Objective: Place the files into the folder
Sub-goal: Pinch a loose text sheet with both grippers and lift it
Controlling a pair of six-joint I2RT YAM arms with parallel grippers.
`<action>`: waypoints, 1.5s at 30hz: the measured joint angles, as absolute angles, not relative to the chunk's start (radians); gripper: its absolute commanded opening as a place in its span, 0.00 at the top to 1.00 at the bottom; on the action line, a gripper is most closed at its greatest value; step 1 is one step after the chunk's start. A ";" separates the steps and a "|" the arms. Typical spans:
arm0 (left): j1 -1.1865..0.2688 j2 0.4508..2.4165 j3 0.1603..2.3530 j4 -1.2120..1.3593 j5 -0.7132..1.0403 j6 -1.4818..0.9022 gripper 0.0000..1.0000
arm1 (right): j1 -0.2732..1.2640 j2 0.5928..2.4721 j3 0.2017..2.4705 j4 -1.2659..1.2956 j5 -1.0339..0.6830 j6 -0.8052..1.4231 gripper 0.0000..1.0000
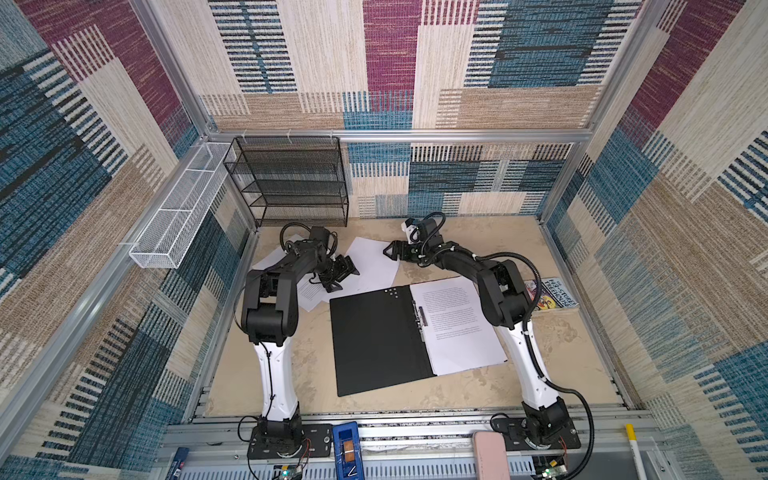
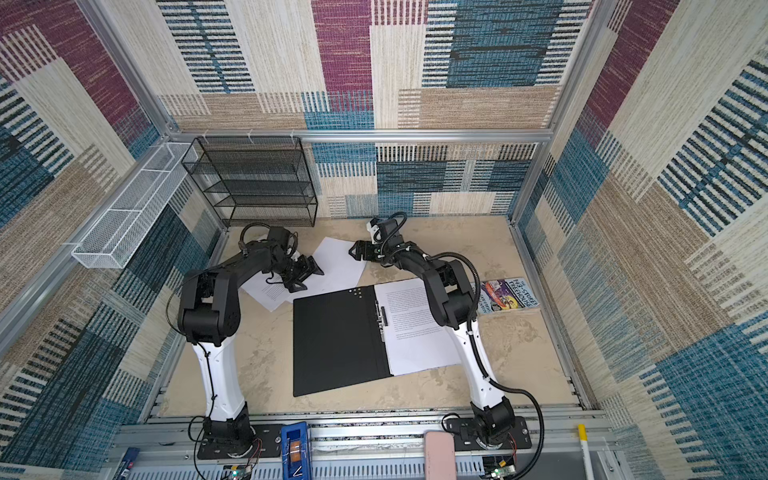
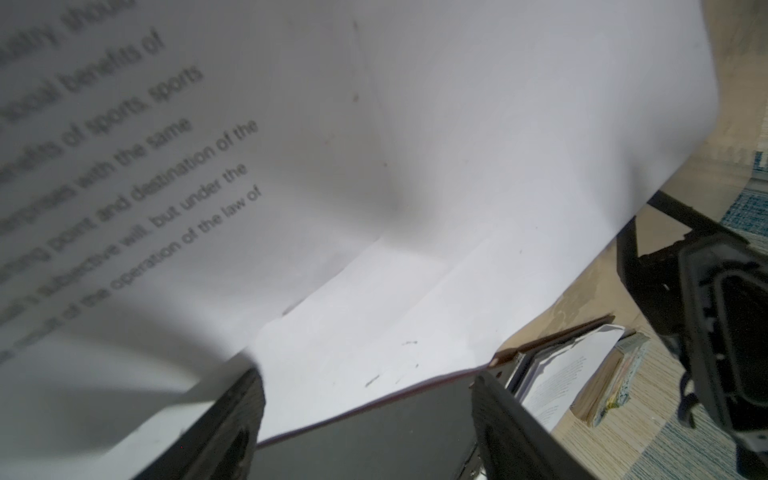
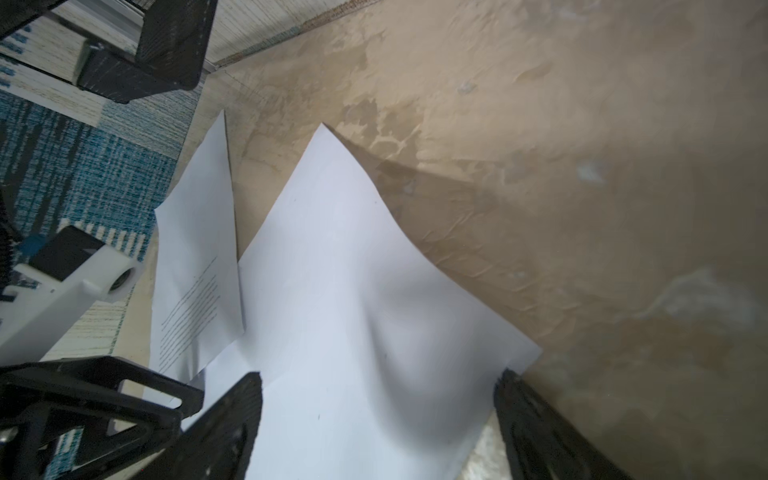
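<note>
Both jaws wide, empty: left gripper [image 1: 344,277], right gripper [image 1: 389,251] over loose files [image 1: 374,262]. Book [image 2: 509,295] reads "13-STOREY TREEHOUSE"; printed sheet [image 3: 332,145]: "operation of the law".

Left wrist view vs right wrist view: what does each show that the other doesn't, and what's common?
Left wrist only: the open folder, black inside up; a filed sheet in it; the book beyond; readable print on a printed sheet close up.
Right wrist only: the left arm's white camera mount and a rumpled blank sheet.
Both: loose white files on the tan table, seen between open jaws, the left end effector in one, the right end effector in the other.
</note>
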State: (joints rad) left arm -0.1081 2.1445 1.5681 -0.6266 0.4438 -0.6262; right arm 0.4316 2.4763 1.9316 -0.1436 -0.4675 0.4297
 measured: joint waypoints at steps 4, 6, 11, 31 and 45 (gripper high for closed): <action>-0.104 2.148 1.568 -0.626 0.451 -0.630 0.19 | 0.439 2.439 1.854 -0.094 -0.529 0.493 0.08; -0.102 2.149 1.567 -0.625 0.454 -0.633 0.19 | 0.441 2.422 1.813 -0.063 -0.561 0.532 0.07; -0.097 2.151 1.563 -0.620 0.467 -0.638 0.19 | 0.454 2.378 1.701 0.035 -0.632 0.638 0.07; -0.080 2.132 1.529 -0.574 0.515 -0.664 0.19 | 0.495 2.351 1.612 0.133 -0.603 0.843 0.44; -0.084 2.113 1.518 -0.513 0.583 -0.690 0.19 | 0.529 2.383 1.644 0.145 -0.451 0.780 0.88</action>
